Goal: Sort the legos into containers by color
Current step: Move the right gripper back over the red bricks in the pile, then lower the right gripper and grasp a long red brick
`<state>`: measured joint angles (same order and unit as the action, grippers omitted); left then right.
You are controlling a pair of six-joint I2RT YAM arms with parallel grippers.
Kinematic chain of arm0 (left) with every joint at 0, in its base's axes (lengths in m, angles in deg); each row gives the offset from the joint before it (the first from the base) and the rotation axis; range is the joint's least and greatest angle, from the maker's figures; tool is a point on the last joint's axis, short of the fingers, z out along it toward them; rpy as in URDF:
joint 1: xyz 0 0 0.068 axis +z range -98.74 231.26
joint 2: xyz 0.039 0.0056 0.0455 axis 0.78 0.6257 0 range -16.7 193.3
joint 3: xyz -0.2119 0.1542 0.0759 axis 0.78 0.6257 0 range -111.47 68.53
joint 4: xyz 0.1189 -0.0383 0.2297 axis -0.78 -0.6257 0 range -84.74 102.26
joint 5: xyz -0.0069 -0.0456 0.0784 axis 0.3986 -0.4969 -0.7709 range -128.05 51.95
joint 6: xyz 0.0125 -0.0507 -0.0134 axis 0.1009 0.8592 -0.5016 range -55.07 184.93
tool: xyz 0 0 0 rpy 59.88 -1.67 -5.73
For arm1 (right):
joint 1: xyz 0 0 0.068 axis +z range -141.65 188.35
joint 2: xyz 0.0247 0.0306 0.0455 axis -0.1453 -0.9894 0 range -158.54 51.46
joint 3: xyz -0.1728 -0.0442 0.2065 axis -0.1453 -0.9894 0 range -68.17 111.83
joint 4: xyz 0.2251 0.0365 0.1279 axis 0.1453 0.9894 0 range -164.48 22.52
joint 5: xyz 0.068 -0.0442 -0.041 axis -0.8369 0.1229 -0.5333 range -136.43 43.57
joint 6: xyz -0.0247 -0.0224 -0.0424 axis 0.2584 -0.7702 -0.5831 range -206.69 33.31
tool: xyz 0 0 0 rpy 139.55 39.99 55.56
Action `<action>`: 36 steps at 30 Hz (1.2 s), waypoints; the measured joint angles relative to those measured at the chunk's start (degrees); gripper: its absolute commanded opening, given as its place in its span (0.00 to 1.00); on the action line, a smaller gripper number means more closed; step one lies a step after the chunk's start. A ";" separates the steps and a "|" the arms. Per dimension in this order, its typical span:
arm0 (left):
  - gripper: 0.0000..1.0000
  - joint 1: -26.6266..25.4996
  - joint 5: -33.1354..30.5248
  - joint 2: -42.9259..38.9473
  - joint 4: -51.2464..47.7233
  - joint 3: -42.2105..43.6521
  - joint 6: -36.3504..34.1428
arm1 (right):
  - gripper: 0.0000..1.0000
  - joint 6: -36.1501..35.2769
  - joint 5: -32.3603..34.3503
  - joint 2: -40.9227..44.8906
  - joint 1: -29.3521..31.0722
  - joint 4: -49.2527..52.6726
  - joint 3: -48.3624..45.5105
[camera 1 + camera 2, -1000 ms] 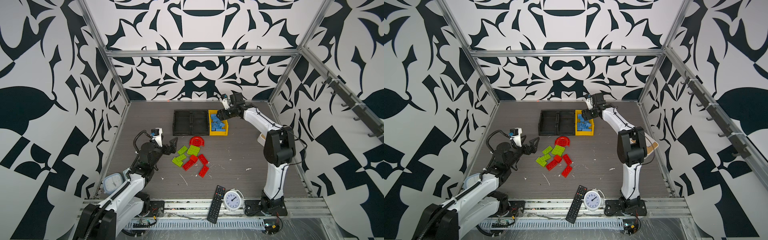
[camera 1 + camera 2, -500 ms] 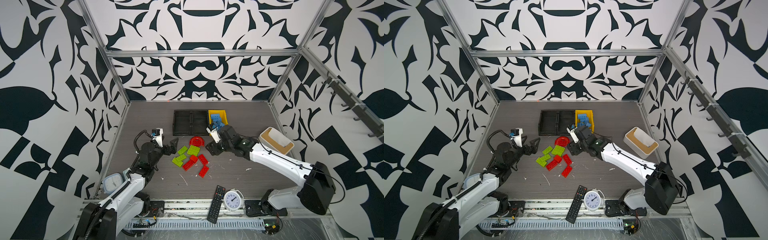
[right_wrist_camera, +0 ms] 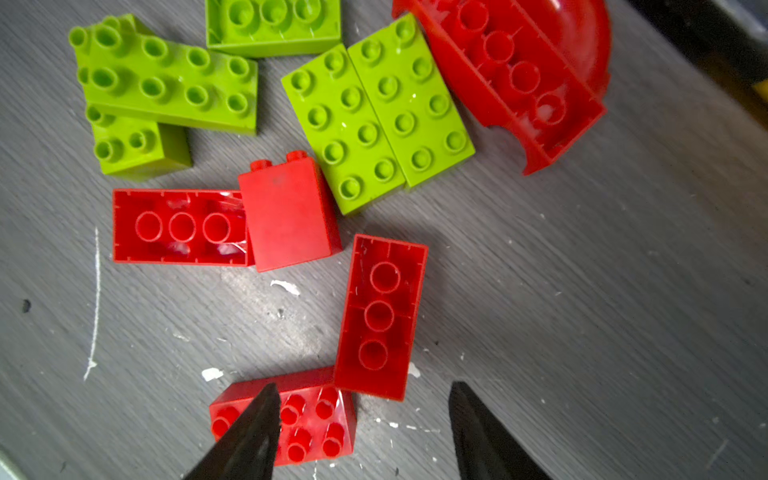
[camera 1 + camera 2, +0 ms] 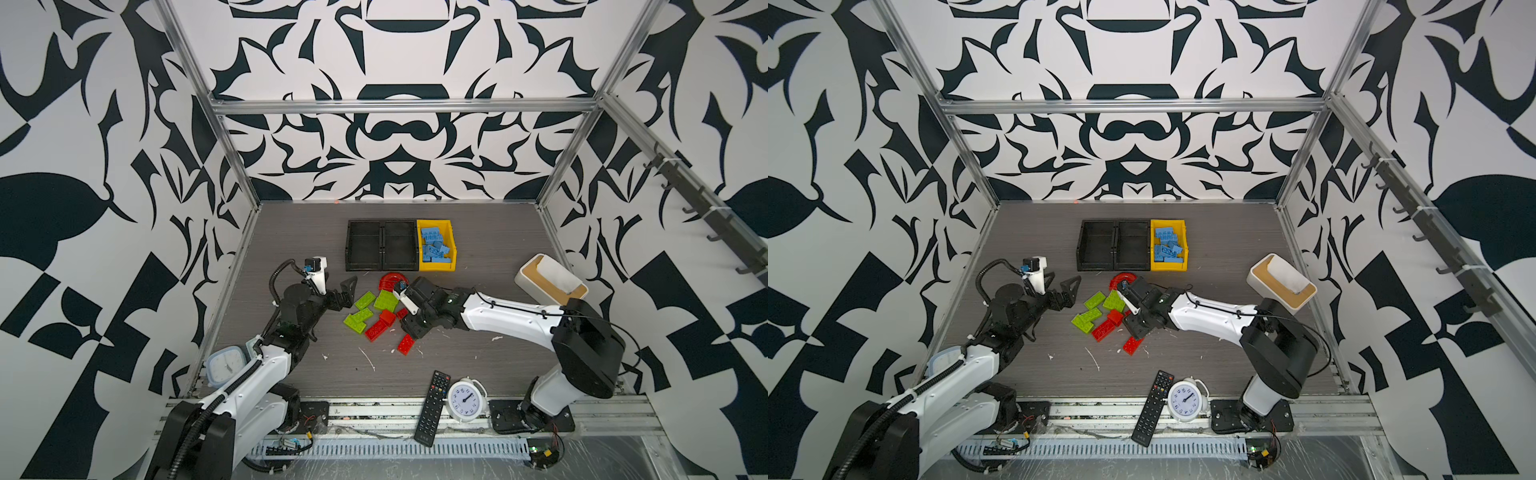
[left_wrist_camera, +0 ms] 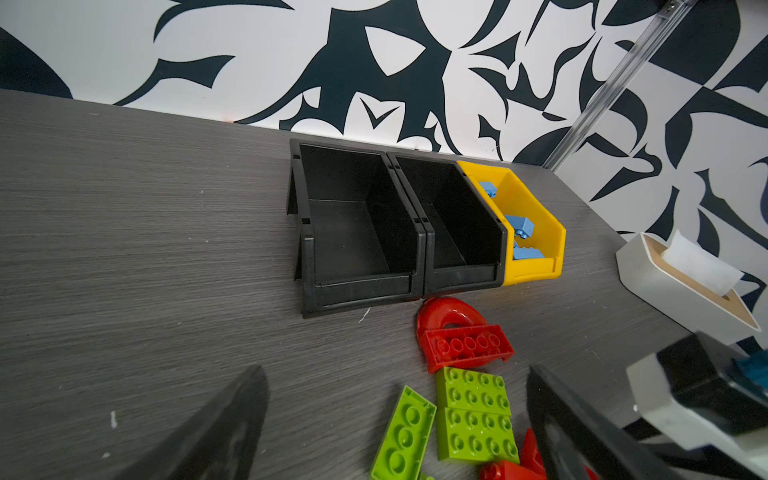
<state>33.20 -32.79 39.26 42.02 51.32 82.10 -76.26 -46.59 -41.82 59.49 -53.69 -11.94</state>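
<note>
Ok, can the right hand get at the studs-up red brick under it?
Probably yes: the right hand hangs open right over that studs-up red brick. Only the upside-down red brick lying against its corner might get nudged.

Blue legos in yellow bin, green legos beside red legos, near joined black trays

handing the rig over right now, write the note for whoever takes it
Grippers: left gripper open and empty, beside the green legos. The right gripper is open with nothing gripped, its fingers low over a red brick.
Done: blue legos are in the yellow bin.
Left: both black trays are empty. The green legos, red legos and red half-round piece lie loose on the table in front of the trays.
</note>
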 measured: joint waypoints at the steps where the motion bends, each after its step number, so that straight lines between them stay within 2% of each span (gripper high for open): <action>1: 0.99 0.00 0.00 -0.02 0.00 0.00 0.00 | 0.65 0.00 0.00 -0.42 -0.02 -0.20 0.02; 14: 0.99 0.00 -0.07 -0.70 0.00 0.00 0.00 | 0.58 -0.48 0.63 -4.59 -0.04 -1.01 1.40; 22: 1.00 0.00 -0.09 -0.72 0.00 0.00 0.00 | 0.46 -0.59 3.26 -5.92 -0.02 -1.75 1.84; 36: 0.99 0.00 -0.09 -0.83 -0.02 0.00 0.00 | 0.44 -0.48 4.48 -7.37 0.15 -3.13 1.86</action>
<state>33.20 -32.88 38.43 42.00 51.32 82.10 -76.74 -42.11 -49.18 59.64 -56.81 -10.09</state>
